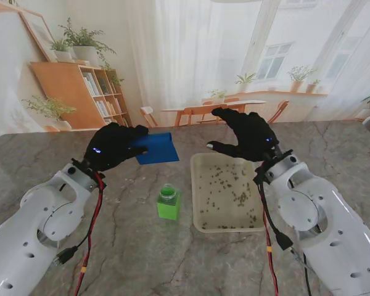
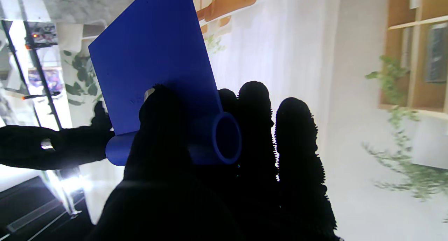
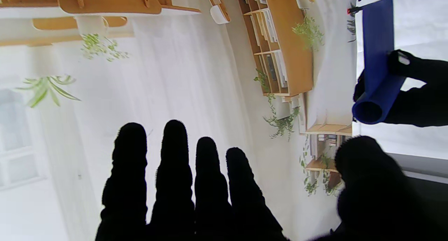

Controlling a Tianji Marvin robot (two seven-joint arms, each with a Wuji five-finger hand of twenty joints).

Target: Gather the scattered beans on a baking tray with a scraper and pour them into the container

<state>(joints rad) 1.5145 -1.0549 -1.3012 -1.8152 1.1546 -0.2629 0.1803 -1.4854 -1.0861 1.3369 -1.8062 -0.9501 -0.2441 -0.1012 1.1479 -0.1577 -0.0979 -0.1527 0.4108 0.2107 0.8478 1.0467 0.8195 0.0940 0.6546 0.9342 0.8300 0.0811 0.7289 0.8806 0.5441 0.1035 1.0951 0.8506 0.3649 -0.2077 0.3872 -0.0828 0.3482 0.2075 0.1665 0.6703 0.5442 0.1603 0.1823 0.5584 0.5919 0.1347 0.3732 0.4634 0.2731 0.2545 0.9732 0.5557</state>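
My left hand (image 1: 113,146), left of centre in the stand view, grips the blue scraper (image 1: 155,148) by its tubular handle, raised for sweeping the beans (image 1: 229,185) in the tray (image 1: 197,213) at centre right, while my right hand (image 1: 250,135) hovers empty, fingers spread, and the green container (image 1: 168,203) waits beside the tray.

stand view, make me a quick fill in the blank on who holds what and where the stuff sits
1. The blue scraper is held by the ____ hand.
2. The right hand hovers at the far end of the baking tray, holding ____.
3. The green container stands on the table to the ____ of the tray.
4. The beans lie scattered inside the ____.

Missing words: left; nothing; left; tray
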